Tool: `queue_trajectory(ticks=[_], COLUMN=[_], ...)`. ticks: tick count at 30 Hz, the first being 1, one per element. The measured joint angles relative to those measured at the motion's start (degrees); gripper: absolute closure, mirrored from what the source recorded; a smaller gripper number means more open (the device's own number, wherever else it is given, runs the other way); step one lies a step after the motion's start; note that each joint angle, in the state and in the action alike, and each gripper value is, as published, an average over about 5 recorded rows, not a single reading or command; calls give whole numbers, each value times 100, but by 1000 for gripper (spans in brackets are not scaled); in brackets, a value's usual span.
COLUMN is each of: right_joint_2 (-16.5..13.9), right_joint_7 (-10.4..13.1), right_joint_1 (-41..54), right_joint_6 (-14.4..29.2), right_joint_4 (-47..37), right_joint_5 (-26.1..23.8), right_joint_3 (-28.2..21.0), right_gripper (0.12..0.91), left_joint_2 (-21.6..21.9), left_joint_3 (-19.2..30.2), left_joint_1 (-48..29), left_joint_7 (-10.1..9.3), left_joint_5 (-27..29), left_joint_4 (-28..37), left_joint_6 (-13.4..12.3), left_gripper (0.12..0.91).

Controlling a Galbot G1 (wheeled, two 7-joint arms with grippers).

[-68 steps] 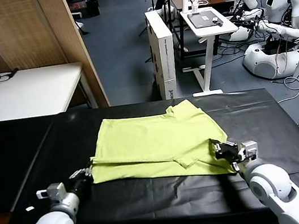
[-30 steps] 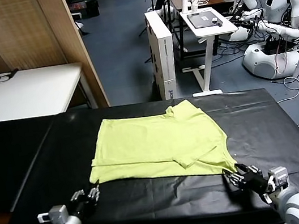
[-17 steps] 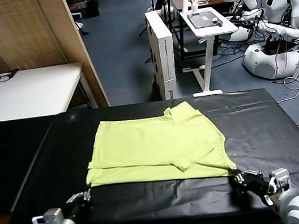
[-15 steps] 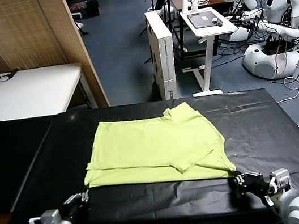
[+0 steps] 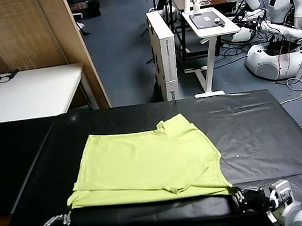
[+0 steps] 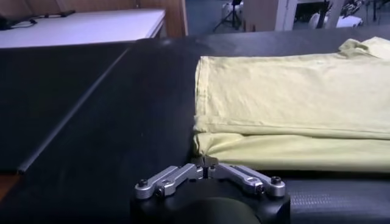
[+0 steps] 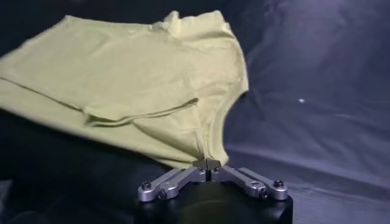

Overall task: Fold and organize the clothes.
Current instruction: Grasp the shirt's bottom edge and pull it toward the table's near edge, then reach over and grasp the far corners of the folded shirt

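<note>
Both end effectors, left [image 5: 58, 221] and right [image 5: 238, 196], are pinching the lime T-shirt [image 5: 146, 165] hem corners together low in frame; I'm dragging it nearer along the worktop [image 5: 257, 124] for folding.

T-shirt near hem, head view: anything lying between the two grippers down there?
Only the T-shirt hem over black table cloth in the head view. Left gripper and right gripper sit at its near corners.

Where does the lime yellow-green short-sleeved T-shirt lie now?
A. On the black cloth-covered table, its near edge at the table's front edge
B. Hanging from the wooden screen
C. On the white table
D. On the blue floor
A: the lime yellow-green T-shirt lies folded on the black cloth-covered table, its near hem at the front edge.
</note>
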Motion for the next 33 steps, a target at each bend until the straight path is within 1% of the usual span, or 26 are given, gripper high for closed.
queue_trajectory(ticks=[1,3,4,5,7,8,11,14,18,21,23,25,27,33], right_joint_2=[-23,-74,-104,-137,-210,-249,-362,-450,-455,-374,-293,-199,-86,262], right_joint_7=[-8,-18,-19,-18,-17,-16,-10,1,39,59,59,59,58,64], right_joint_1=[8,82,158,259,540,719,1372,2109,3112,3832,4262,4645,4994,5793], right_joint_6=[0,0,0,0,0,0,0,0,0,1,1,1,1,1], right_joint_4=[35,75,69,45,-59,-141,-504,-992,-1664,-2146,-2469,-2795,-3120,-3949], right_joint_5=[45,138,174,201,228,237,276,297,291,274,256,225,184,110], right_joint_3=[45,121,144,150,112,72,-143,-488,-1086,-1560,-1860,-2138,-2414,-3093], right_gripper=[166,131,125,122,119,119,118,118,118,118,118,118,118,118], left_joint_2=[2,-3,-7,-13,-20,-21,-25,-16,90,230,348,481,608,870], left_joint_3=[-23,-80,-115,-150,-225,-257,-291,-209,46,292,474,673,884,1526], left_joint_1=[26,88,122,149,171,158,3,-328,-1005,-1595,-2005,-2434,-2848,-3927], left_joint_7=[-12,-26,-27,-26,-22,-23,-70,-189,-469,-721,-825,-843,-819,-643], left_joint_5=[0,0,0,-6,-50,-95,-314,-561,-1005,-1384,-1562,-1650,-1701,-1767], left_joint_4=[-24,-78,-111,-143,-213,-247,-335,-341,-165,97,336,626,948,1919], left_joint_6=[24,78,108,134,196,228,330,460,715,867,937,955,952,946], left_gripper=[463,350,281,231,158,140,125,124,123,123,123,123,123,123])
